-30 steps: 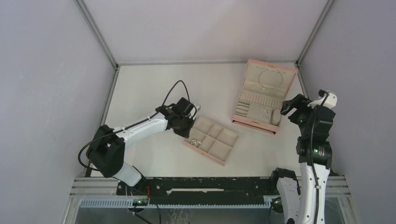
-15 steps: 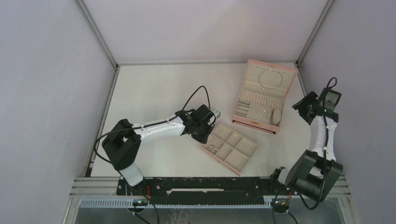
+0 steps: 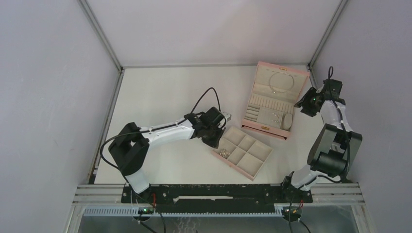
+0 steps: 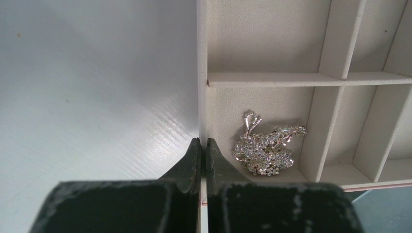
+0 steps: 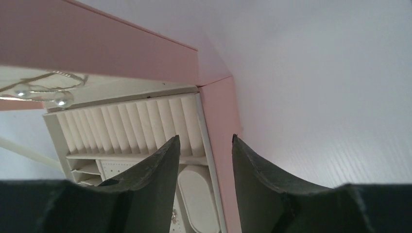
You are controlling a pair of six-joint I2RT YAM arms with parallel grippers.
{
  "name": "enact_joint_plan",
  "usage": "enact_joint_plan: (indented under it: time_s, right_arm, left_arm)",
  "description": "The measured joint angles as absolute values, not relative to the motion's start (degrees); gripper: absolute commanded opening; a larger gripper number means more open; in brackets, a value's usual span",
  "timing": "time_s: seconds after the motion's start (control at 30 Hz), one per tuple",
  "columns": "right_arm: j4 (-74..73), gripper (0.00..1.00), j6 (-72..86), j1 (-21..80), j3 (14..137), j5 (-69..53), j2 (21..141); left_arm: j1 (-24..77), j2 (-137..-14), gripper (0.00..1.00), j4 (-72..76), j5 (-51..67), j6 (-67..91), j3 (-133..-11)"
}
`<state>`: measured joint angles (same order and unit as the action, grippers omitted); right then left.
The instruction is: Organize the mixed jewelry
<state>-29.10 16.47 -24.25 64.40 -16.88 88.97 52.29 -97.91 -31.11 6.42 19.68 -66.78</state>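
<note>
A pink compartment tray (image 3: 253, 163) lies mid-table, with a tangled silver chain cluster (image 3: 224, 153) in its near-left cell. My left gripper (image 3: 220, 131) is shut on the tray's left wall; in the left wrist view the gripper (image 4: 200, 141) pinches that wall beside the cluster (image 4: 266, 150). The open pink box (image 3: 265, 127) stands at the back right, a thin silver hoop (image 3: 278, 82) in its lid and tiny silver pieces (image 3: 275, 115) in its base. My right gripper (image 3: 303, 104) is at the box's right side. It (image 5: 205, 141) stands open, the pink side wall (image 5: 216, 111) between its fingers.
Grey enclosure walls close in the white table (image 3: 160, 97) on three sides. The right arm (image 3: 335, 141) stands close to the right wall. Ring rolls (image 5: 126, 124) and an oval pad (image 5: 197, 199) fill the box's base.
My left gripper has dragged the tray right and nearer. The right arm has swung back to the box's right side, its jaws narrowing.
</note>
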Motion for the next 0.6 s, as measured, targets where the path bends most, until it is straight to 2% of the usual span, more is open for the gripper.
enact_joint_plan:
  time_s: [0.1, 0.4, 0.6]
  right_arm:
    - [-28.49, 0.50, 15.64, -22.85, 65.06, -16.67, 91.85]
    - [-28.49, 0.31, 13.43, -21.74, 65.10, -15.35, 94.30]
    - [-28.51, 0.28, 13.30, -21.52, 65.10, -14.87, 94.30]
  left_arm:
    - [52.29, -98.19, 0.00, -31.14, 6.68, 19.97, -66.78]
    - [52.34, -98.72, 0.00, -31.94, 7.25, 19.99, -67.79]
    - [52.36, -99.24, 0.00, -32.58, 7.25, 19.57, -69.84]
